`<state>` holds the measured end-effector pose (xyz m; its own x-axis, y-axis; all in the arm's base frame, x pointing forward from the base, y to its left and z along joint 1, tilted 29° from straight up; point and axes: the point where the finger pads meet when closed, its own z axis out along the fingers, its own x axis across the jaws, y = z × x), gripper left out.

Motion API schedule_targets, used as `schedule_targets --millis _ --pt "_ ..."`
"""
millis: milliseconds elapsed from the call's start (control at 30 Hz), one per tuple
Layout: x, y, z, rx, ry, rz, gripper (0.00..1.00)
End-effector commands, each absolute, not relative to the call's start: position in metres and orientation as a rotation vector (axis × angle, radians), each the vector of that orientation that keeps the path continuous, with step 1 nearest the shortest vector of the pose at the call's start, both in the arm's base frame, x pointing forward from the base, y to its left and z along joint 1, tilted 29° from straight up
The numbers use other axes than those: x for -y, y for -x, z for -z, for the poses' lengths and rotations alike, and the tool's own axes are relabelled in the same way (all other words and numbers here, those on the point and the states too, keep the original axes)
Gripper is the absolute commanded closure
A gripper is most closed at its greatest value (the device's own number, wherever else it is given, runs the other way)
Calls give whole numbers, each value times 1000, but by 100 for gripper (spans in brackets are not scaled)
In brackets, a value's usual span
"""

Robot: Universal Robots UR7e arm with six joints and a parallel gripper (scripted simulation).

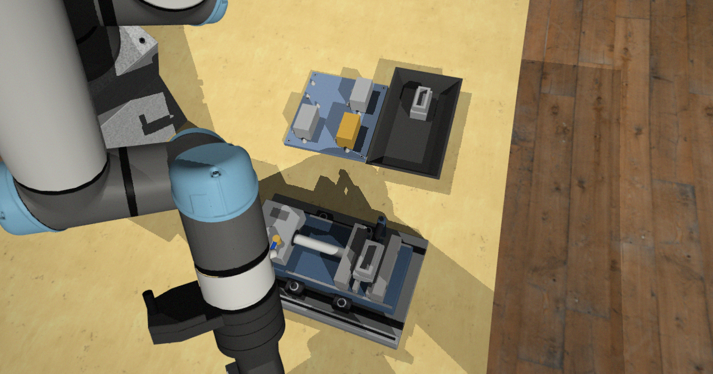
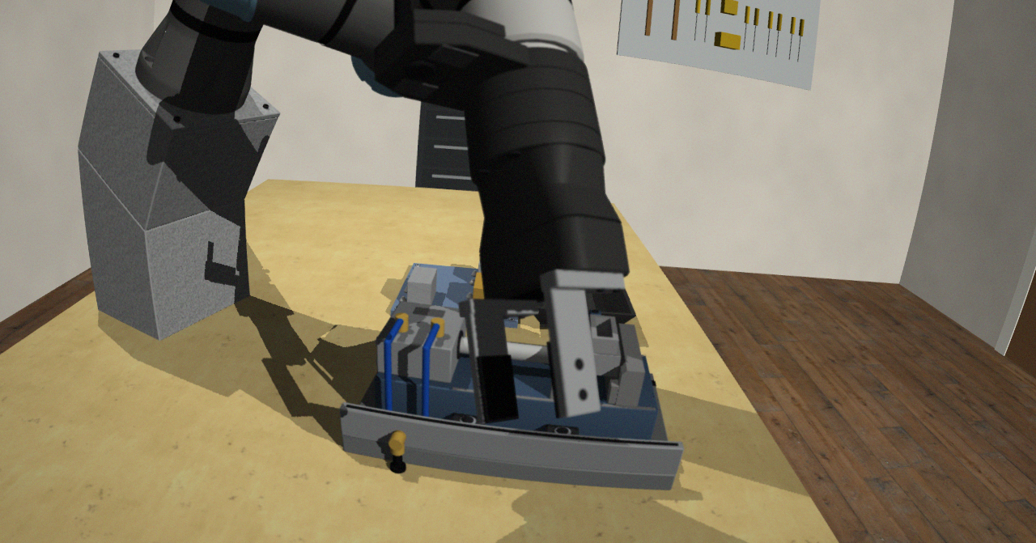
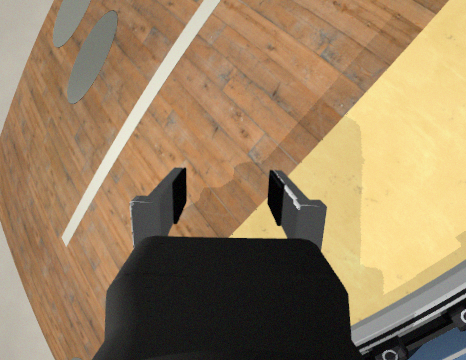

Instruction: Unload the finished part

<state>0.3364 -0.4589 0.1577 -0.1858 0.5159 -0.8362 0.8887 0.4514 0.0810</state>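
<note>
The finished part [image 1: 367, 261] [image 2: 603, 334], a grey block with a dark pocket on top, sits between the jaws of the vise [image 1: 401, 271] [image 2: 507, 454] [image 3: 420, 339] at the front of the table. The black outfeed tray [image 1: 406, 144] lies behind the vise, with one pocketed grey part [image 1: 421, 101] at its far end. My gripper [image 2: 537, 409] [image 3: 227, 186] is open and empty. It hangs tilted over the vise's front rail, to the left of the part. In the wrist view it faces the table edge and the floor. In the top view its fingers are out of frame, past the bottom edge.
A blue fixture plate [image 1: 328, 105] left of the tray carries two grey blocks [image 1: 305, 121] [image 1: 360, 93] and an orange block [image 1: 347, 128]. The grey robot pedestal [image 2: 151, 250] stands at the back left. The table edge [image 1: 508, 172] runs to the right of the tray and the vise.
</note>
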Motion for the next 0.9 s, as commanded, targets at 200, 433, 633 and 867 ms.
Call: schedule_targets --millis 200,433,633,867 --pt "412 -384 -155 -2088 -1021 483 0" --pt "371 -412 -153 -2249 -871 433 0" --pt "326 -433 -153 -2395 -702 380 0" --pt "275 -448 -154 -2533 -506 320 0"
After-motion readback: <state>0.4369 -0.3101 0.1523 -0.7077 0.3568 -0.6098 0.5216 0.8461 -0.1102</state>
